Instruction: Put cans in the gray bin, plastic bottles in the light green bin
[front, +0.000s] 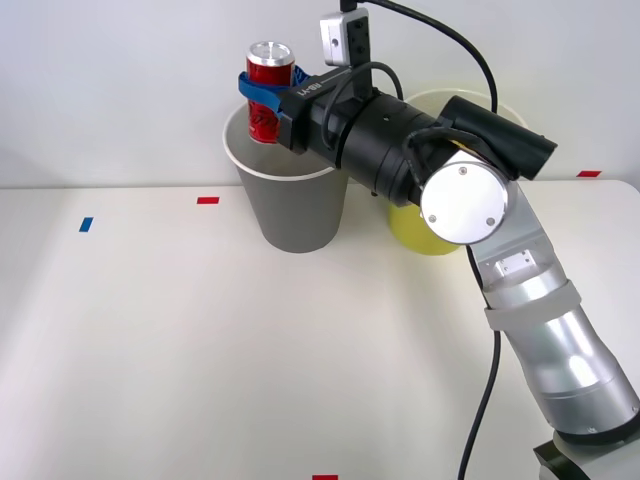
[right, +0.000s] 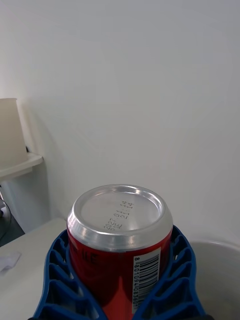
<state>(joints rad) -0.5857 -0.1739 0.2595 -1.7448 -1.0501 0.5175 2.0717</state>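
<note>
Front view: the right gripper (front: 262, 92) is seen clamped around the can (front: 270, 88), which is held upright above the open mouth of the gray bin (front: 293, 208). The can's silver end faces upward, and its lower part appears level with or just inside the bin's white rim; whether it touches the rim cannot be told. The gray bin stands on the white table (front: 200, 340) near the back wall. The green bin (front: 425, 235) stands just beside the gray bin, on the robot's right, and is largely hidden by the arm. Small red and blue tape marks are seen on the table.

Wrist view: the can (right: 120, 240) is shown gripped between the two blue ribbed fingers (right: 57, 280), one on each side of its red wall. Printed code is visible on the silver end, and a barcode on a white panel is visible on the side. Part of the gray bin's pale rim (right: 215, 247) is seen beyond the can.
</note>
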